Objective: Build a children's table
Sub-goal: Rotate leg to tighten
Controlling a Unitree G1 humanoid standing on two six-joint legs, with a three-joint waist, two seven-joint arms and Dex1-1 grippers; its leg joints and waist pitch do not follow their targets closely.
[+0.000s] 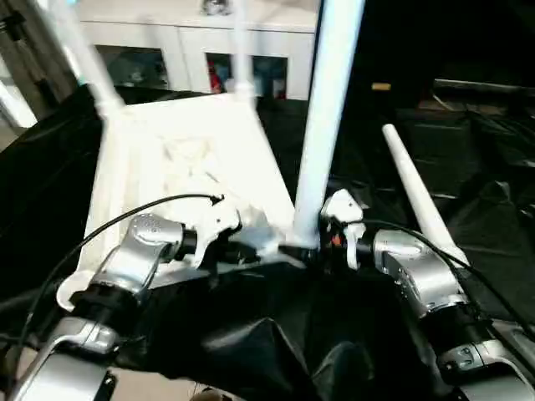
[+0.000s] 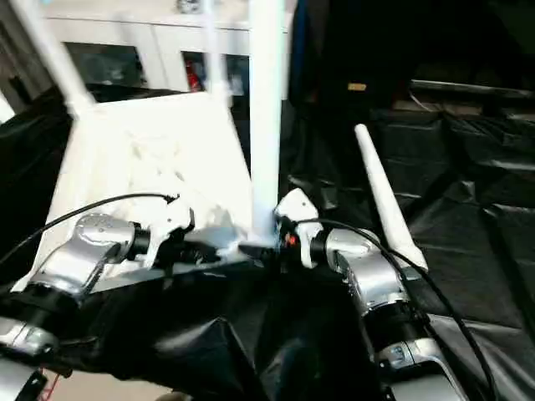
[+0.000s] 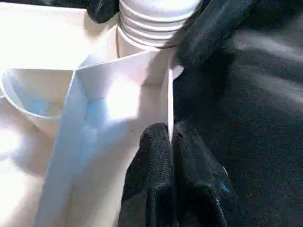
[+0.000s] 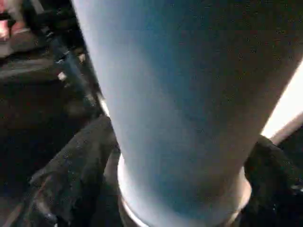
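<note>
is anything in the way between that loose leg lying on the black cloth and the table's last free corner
The right forearm lies alongside the loose leg, between it and the tabletop. The free corner socket sits at the near left, beyond the left arm, so both arms cross the path. The upright leg at the near right corner also stands between.

Honestly, there's no writing I can read anywhere in these shots. No labels, brand names, numbers or signs on anything, near the hands or farther out.
</note>
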